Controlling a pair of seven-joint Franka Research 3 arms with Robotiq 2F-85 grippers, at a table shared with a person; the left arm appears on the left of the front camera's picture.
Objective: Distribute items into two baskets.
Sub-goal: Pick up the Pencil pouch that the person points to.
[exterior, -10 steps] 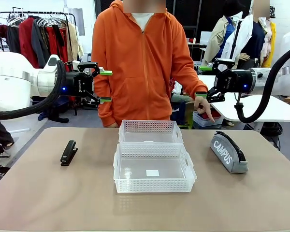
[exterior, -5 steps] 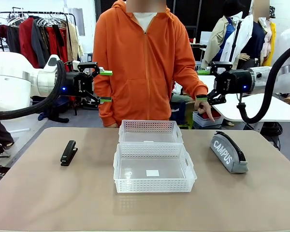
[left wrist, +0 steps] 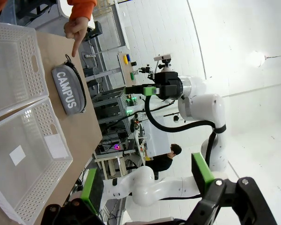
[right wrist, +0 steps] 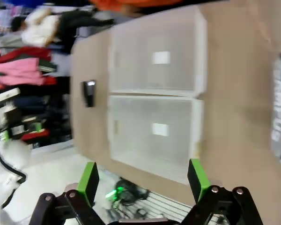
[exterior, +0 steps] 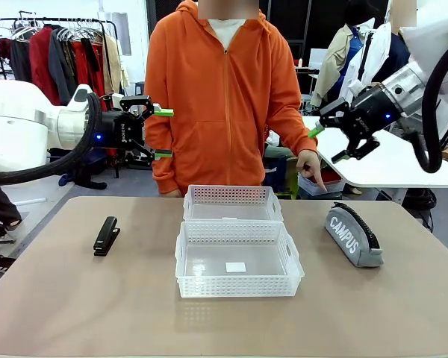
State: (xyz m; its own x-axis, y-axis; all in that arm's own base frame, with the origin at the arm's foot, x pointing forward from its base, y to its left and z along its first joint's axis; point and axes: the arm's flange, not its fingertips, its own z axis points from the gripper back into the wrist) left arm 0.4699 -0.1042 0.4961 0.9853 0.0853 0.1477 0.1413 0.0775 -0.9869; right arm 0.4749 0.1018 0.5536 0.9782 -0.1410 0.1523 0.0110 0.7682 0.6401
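The left claw (exterior: 163, 133) and right claw (exterior: 326, 145) both gape wide and empty, high above the counter. The black stapler (exterior: 106, 235) lies left of the near basket (exterior: 239, 286) and far basket (exterior: 232, 198). The grey pouch (exterior: 352, 236) lies to their right, below a person's pointing hand (exterior: 311, 165).

Far basket (exterior: 231, 196) just behind near basket (exterior: 239, 286), stapler (exterior: 106, 236) left, pouch (exterior: 352, 237) right.

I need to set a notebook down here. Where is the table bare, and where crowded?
Bare: the table strip in front of the near basket, the gap between it and the stapler, and the gap between it and the pouch. Crowded: the middle, where the far basket sits right behind the near one.
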